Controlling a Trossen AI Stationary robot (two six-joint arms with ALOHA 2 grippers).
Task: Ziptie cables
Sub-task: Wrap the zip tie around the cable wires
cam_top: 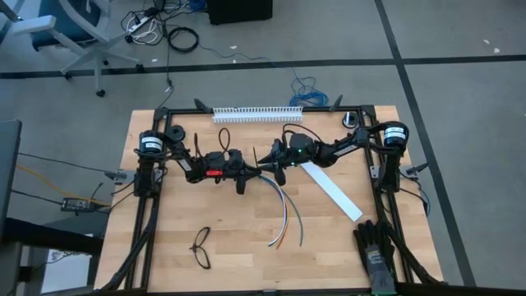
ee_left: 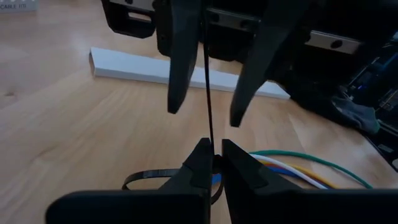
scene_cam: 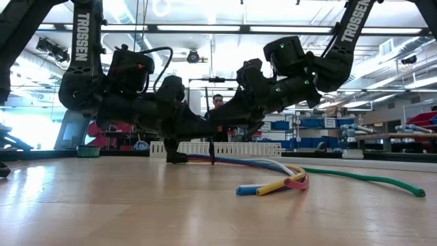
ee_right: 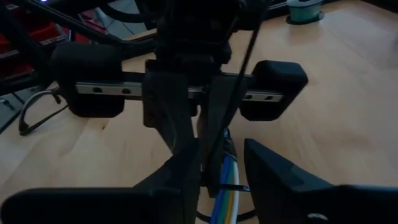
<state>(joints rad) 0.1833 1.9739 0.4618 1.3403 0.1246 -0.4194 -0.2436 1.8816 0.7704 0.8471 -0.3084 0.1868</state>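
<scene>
While the left fingers (ee_left: 211,163) clamp the ziptie (ee_left: 207,93) at the cables (cam_top: 283,215), right fingers (ee_right: 221,168) stand apart; regrip toward 12 o'clock and pull straight.

Black glasses (cam_top: 201,247) near front table edge; white flat strip (cam_top: 330,191) right; white comb-like rail (cam_top: 258,113) at back.

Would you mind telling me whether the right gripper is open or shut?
Open: in the left wrist view the right gripper's two fingers stand apart, the ziptie passing between them.

Both arms meet at table centre; left hand (ee_left: 211,163) pinched, right hand (ee_right: 221,165) parted.
</scene>
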